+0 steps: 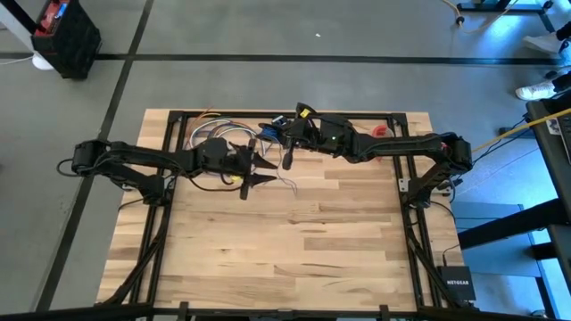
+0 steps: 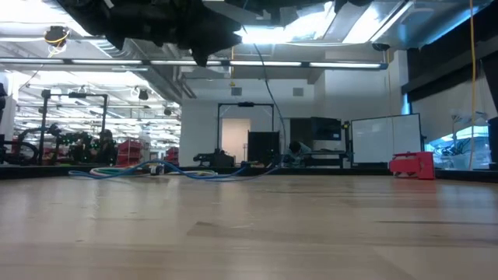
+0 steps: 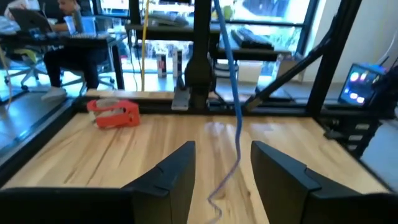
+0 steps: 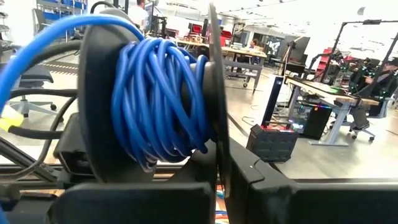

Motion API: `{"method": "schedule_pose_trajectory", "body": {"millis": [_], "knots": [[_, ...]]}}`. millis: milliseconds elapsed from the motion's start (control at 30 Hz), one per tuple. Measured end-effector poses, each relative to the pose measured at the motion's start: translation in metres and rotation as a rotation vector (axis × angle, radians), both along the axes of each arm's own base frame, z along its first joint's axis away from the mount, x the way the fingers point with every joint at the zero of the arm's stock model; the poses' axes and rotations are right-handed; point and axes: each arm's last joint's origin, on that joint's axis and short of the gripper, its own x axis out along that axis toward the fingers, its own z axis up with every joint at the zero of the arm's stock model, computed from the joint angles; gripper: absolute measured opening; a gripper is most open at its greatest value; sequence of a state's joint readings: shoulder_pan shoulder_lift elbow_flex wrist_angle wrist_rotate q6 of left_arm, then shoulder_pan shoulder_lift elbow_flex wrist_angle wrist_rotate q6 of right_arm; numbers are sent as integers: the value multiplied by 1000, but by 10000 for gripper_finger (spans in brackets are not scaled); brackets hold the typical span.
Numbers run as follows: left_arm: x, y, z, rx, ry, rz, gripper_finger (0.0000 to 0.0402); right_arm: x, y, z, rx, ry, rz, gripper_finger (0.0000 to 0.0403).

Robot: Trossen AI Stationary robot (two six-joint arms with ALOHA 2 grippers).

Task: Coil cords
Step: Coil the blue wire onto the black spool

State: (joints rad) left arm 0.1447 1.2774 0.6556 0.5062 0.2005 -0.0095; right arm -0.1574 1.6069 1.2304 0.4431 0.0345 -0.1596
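Note:
A black spool [image 4: 93, 93] wound with thin blue cord [image 4: 161, 99] fills the right wrist view. My right gripper [image 1: 284, 134] is shut on it above the table's far middle. A loose length of cord [image 3: 236, 124] hangs down from above and its end lies on the table [image 3: 214, 199]; it also shows as a thin line in the low view [image 2: 266, 85]. My left gripper [image 1: 265, 169] is open, raised above the table just left of the hanging cord. It faces the cord, which shows between its fingers in the left wrist view; I cannot tell whether they touch it. My right gripper pinches the rim of one thin flange of the spool [image 4: 219, 158] between its two fingers. The flange stands on edge, rising out from between the fingers. The spool is lifted clear of the table, its axis about level, and the cord runs off it.
A bundle of thicker multicoloured cables [image 1: 214, 135] lies at the table's far left, and shows as blue loops in the low view [image 2: 156, 169]. A small red object [image 1: 381, 131] sits at the far right, also in the left wrist view [image 3: 115, 113]. The near half is bare wood [image 1: 294, 250].

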Motion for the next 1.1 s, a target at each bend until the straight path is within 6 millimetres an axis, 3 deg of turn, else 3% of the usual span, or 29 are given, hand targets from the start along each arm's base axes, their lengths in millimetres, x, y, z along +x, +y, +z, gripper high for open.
{"method": "schedule_pose_trajectory", "body": {"millis": [400,500,700,1100], "knots": [[1,-1,8,-6,-79,-1,134,0,0,1,-1,-11,0,12],[1,-2,8,16,-84,-8,106,0,0,2,-3,-18,0,12],[1,-2,8,64,-83,7,10,0,0,3,-5,-29,1,12],[-1,12,6,124,-62,162,3,0,1,3,16,-37,30,12]]}}
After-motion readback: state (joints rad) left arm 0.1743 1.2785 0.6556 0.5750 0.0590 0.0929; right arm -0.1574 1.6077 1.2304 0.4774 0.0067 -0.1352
